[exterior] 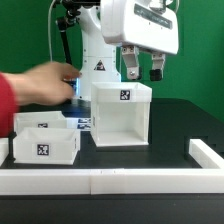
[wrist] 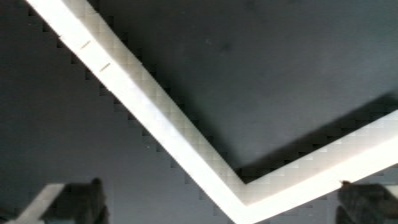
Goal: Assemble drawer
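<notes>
Blurred human hand (exterior: 40, 82) reaches in left of drawer case (exterior: 122, 118). Smaller drawer box (exterior: 45, 142) sits on bench (exterior: 175, 130), also left of case. Claw (exterior: 143, 74) hangs above white border's corner on bench, spread wide, holding nothing. Wrist view: border corner (wrist: 160, 110) beneath parted fingers (wrist: 68, 200).

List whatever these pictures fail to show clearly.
1. Person's blurred hand, exterior view: motion blur hides what it touches.
2. Low white drawer box, exterior view: its front wall hides the inside.
3. Low white border on bench, wrist view: frame edges cut off all but one rim corner.
4. Robot's gripper: the wrist view shows only its dark fingertips.
</notes>
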`<act>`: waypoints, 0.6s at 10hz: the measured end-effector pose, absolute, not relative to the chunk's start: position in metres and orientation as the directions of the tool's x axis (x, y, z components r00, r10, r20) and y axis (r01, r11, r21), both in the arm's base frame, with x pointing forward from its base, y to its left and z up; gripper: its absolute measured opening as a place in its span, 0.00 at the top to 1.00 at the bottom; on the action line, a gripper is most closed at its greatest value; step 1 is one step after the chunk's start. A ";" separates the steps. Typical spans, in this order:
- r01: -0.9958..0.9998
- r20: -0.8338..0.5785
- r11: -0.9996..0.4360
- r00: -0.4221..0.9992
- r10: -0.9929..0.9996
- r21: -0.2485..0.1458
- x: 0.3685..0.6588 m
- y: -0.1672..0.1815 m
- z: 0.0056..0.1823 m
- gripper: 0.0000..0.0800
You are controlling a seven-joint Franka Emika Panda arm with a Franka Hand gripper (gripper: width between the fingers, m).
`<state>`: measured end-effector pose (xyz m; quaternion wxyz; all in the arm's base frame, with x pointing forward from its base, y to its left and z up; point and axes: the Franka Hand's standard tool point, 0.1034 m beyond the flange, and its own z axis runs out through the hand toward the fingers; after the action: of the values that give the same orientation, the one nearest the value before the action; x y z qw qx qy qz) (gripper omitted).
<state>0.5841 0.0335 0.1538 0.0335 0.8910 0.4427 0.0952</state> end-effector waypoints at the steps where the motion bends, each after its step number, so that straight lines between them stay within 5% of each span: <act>1: 0.782 0.140 -0.606 0.590 0.795 0.144 0.584 0.033 0.154 0.19; 6: 0.783 0.138 -0.605 0.590 0.795 0.142 0.583 0.033 0.152 0.19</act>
<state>0.5835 0.0334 0.1522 0.0329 0.8910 0.4429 0.0939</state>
